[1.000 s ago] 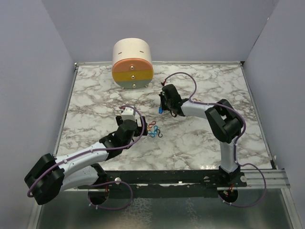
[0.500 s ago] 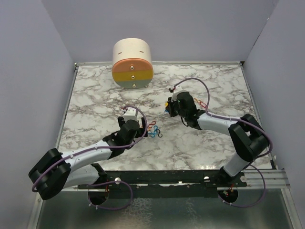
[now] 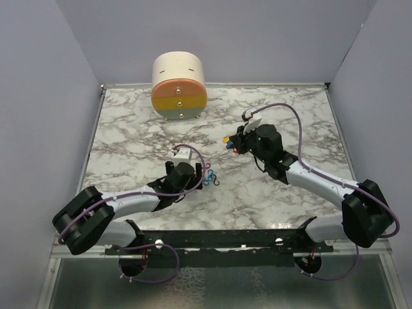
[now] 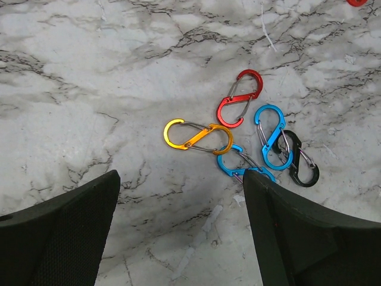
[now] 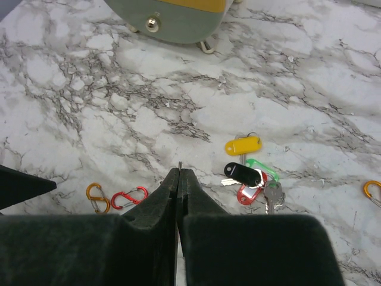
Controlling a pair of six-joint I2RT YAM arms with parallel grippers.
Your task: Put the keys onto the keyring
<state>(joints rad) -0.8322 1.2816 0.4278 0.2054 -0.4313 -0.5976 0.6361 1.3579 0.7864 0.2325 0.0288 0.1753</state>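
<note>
Seen from above, two robot arms reach over a white, grey-veined marble surface [image 3: 129, 141] boxed in by plain lilac walls. At the far edge stands a round cream drum [image 3: 179, 87]. Its face carries orange, yellow and grey-green bands, each with a small knob.

The left tool [image 4: 181, 187] is over a heap of clips [image 3: 207, 175] near the middle of the surface. Its two black fingers [image 4: 59, 232] are spread wide, released, with nothing between them. In its wrist view the heap lies just ahead. A red clip [image 4: 239, 98] is farthest and a gold clip [image 4: 198, 136] lies to the left. Two blue clips [image 4: 271, 136] overlap, and a black clip [image 4: 299, 161] touches the right-hand one.

The right tool [image 5: 178, 179] is clenched, its fingers pressed flat together with nothing visibly gripped. The keys [image 5: 247, 170] lie on the surface in a bunch just ahead of its tip and to the right, not touching it. A yellow head is farthest. Nearer, a dark head, a green one and a red one overlap, with a silver blade at the near right. An orange clip [image 5: 374, 190] lies alone at the right edge of that wrist view, apart from the bunch.
</note>
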